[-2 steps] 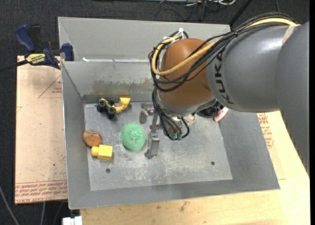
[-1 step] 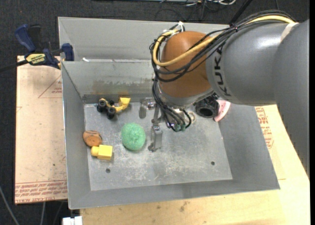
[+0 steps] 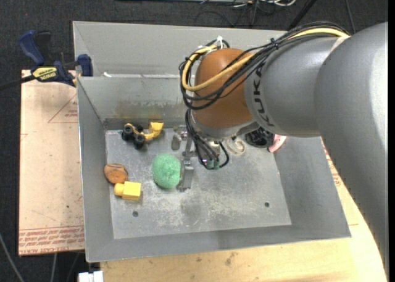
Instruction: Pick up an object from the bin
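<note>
The grey arm (image 3: 308, 83) comes in from the right and bends downward, its broad last link lying across the upper right. An orange cover (image 3: 219, 89) rounds off the wrist, with yellow, white and black cables (image 3: 197, 68) looped over its top and left side. Beneath it the gripper (image 3: 185, 173) hangs pointing down, short wires (image 3: 213, 157) bunched at its base, its tip low and left of the wrist.

Black "KUKA" lettering (image 3: 261, 105), partly in view, on the grey arm (image 3: 321, 83)
</note>
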Robot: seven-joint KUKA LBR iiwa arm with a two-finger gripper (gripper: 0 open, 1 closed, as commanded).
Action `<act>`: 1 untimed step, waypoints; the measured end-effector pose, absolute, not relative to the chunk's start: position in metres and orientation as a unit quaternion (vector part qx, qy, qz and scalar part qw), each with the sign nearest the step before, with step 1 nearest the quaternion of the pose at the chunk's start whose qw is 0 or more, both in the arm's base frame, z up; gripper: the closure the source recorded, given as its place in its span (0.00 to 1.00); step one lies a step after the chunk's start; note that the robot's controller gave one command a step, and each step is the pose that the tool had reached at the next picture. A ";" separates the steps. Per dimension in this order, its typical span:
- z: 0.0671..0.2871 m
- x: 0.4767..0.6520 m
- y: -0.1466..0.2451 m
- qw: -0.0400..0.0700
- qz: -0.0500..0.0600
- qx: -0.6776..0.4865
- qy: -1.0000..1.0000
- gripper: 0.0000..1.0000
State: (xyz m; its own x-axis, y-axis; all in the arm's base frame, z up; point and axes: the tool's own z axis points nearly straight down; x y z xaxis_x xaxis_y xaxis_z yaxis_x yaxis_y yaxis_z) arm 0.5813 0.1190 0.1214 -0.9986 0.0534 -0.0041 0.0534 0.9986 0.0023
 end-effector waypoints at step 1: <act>0.067 0.575 0.126 -0.001 0.000 0.027 1.000 0.00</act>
